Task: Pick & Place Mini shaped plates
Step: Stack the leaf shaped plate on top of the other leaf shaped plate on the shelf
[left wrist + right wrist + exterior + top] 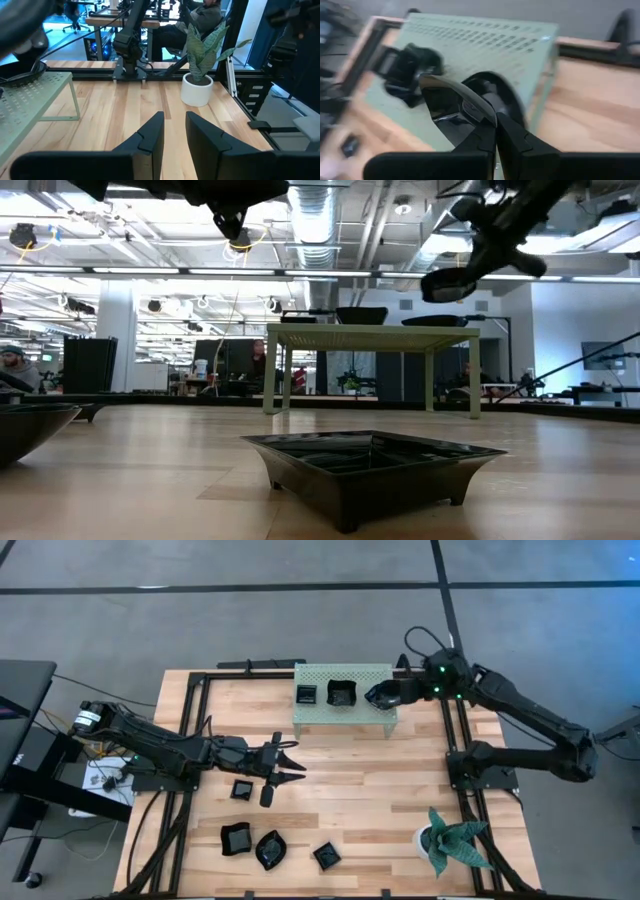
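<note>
Placing in progress: right gripper (372, 696), clamped on a leaf-shaped plate (465, 102), hovering over the green shelf (370, 675) already bearing three plates (341, 693), four plates (269, 849) remaining on the table (360, 780), left gripper (296, 760) waiting, parted.

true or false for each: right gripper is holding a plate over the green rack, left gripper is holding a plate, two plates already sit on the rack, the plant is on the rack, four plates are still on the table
1. The right gripper holds a black plate over the green rack. True.
2. The left gripper holds a plate. False: its fingers are apart and hold nothing.
3. Two plates sit on the rack. False: a square one and two others.
4. The potted plant stands on the rack. False: it stands on the table, near the right corner.
5. Four plates lie on the table. True: at and.
</note>
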